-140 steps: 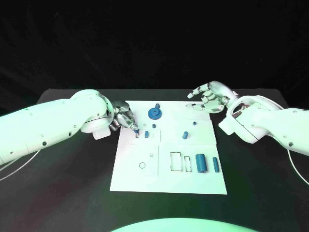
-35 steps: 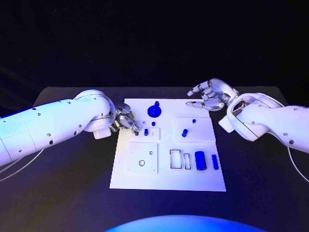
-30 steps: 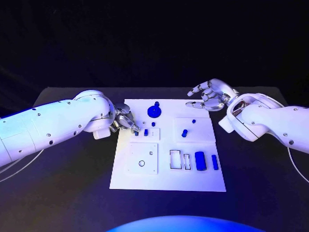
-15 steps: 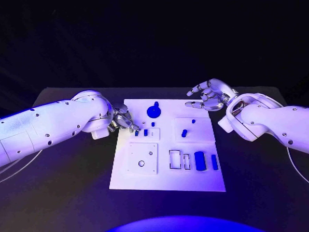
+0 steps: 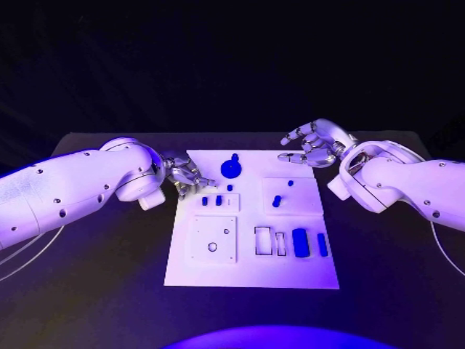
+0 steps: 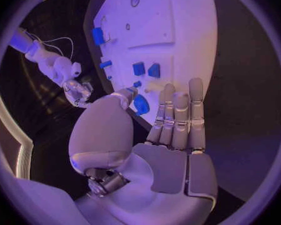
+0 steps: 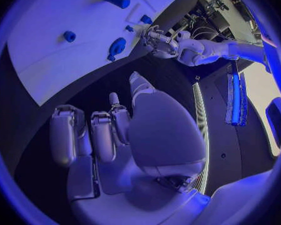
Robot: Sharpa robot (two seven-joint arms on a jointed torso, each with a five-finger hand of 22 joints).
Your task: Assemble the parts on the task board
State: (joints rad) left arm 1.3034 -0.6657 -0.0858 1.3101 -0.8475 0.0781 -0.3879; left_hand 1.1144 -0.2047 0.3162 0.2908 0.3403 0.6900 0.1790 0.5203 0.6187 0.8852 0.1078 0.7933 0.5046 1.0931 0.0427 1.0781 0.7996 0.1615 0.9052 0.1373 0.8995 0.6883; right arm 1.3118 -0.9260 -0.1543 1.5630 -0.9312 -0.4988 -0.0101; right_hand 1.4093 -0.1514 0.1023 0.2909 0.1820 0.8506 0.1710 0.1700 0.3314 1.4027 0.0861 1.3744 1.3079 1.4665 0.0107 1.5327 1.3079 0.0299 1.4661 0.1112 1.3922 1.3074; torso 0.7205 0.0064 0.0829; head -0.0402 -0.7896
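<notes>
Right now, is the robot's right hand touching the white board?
Apart. In the right wrist view the right hand hangs over the dark table, its fingertips short of the task board; the head view shows it beyond the board's far right corner.

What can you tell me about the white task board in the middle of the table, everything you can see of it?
The task board is a flat white rectangular plate lying on the black table, its long side running away from the robot. Its surface carries outlined square and rectangular recesses and a small ring-shaped hole. Small blue parts sit on it: a round disc-like piece near the far edge, short pegs mid-board, and upright-looking cylinders nearer the robot. The left robot hand hovers at its left edge; contact is unclear.
</notes>
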